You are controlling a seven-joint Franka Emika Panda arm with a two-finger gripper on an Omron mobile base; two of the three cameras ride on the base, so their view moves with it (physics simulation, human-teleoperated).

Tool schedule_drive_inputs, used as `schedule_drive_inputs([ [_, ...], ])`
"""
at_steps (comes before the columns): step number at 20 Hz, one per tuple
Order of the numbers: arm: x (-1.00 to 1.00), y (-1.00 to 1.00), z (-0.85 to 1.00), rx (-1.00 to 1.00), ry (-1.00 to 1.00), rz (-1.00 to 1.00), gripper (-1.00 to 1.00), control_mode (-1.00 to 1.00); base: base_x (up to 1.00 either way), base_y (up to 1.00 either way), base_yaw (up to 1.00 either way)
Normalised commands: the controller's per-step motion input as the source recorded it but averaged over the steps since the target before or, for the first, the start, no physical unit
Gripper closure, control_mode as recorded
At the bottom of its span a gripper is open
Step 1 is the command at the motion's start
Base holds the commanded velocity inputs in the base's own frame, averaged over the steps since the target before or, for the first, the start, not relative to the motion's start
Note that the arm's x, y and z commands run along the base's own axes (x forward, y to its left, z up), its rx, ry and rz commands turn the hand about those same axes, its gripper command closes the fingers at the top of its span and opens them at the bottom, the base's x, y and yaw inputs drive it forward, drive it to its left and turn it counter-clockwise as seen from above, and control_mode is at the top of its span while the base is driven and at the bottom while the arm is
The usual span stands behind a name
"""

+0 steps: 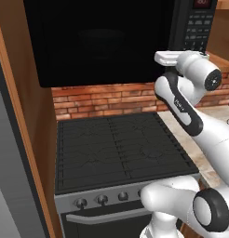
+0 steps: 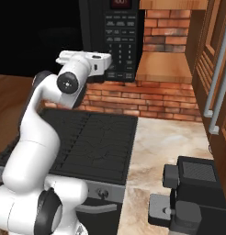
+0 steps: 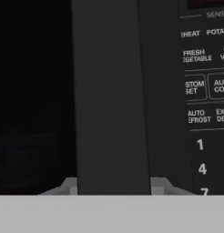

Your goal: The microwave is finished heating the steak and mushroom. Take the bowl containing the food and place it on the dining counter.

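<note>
Nearest, at the base: white arm rising over a black stovetop (image 1: 121,151) with a row of knobs (image 1: 101,200) along its front edge. Marbled bench (image 2: 165,151) adjoining the stove on the right, carrying a small dark boxy appliance (image 2: 193,197) at the near corner. Wooden cabinet with metal handles (image 2: 215,87) on the far right.

Further in: red brick backsplash (image 1: 107,100) running behind the stove and bench.

Farthest and highest: the microwave (image 1: 102,42) mounted above the stove, wide dark door closed, keypad column (image 2: 121,41) on its right side, red display (image 2: 120,2) at the top. Bowl faintly outlined, steak and mushroom not discernible through the dark door.

Gripper (image 3: 114,185) raised to microwave height, at the seam between door and keypad. In the hand view, 2 fingers (image 3: 68,186) spread apart, 1 on each side of the vertical door handle (image 3: 111,95), handle standing between them. Contact with the handle cannot be told. Keypad labels and digits 1, 4, 7 legible just right of the handle. Wrist (image 1: 195,69) held level, hand pointed straight at the microwave front.
</note>
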Motion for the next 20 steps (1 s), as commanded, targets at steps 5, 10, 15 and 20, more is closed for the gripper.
schedule_drive_inputs([
  [5,-0.75,0.01,0.16,0.00,-0.16,0.10,1.00,-1.00,0.00,0.00,0.00],
  [10,-1.00,0.09,0.52,0.00,-0.19,0.07,1.00,-1.00,0.00,0.00,0.00],
  [15,-1.00,0.24,0.67,0.00,-0.20,0.00,1.00,-1.00,0.00,0.00,0.00],
  [20,-1.00,0.50,0.70,-0.04,-0.19,-0.02,1.00,-1.00,0.00,0.00,0.00],
])
